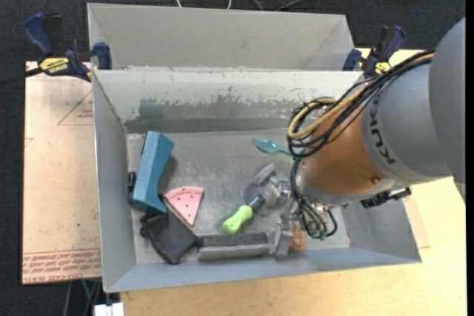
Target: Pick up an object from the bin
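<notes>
Well left of the lime-green piece (238, 219) leans a blue box (152, 170). A pink wedge (185, 203) lies between them, and a dark grey bar (233, 244) lies just below. Just right of the green piece the gripper (285, 233) sits low in the bin (111, 181), at the bar's right end. I cannot tell whether it is wide or narrow. Nothing looks lifted, so the grasp and lift seem still to come.

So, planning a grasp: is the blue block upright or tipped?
Tipped: the blue block lies slantwise beside the bin's left wall.
</notes>
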Tool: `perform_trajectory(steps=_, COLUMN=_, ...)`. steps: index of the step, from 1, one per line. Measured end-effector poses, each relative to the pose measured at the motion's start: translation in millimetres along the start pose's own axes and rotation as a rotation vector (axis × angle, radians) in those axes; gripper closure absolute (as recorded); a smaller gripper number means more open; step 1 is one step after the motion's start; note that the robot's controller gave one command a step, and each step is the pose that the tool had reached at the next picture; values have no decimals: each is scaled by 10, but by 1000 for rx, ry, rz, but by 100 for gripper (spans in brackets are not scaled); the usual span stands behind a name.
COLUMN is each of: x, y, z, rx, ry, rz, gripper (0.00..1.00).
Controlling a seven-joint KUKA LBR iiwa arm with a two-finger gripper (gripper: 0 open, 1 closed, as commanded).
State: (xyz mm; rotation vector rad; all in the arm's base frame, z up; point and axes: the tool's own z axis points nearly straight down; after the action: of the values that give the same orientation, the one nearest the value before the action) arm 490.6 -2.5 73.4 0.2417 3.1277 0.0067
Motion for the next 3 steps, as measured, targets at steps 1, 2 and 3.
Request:
perform_trajectory(steps=1, x=-173, y=154, z=33, rx=4, ry=-8, rz=-160, gripper=0)
perform_trajectory(steps=2, x=-93, y=403, z=-276, rx=2, ry=-2, rz=-129, gripper=0)
perform_trajectory(steps=3, x=-159, y=616, z=-210, rx=3, ry=-8, rz=-206, gripper=0)
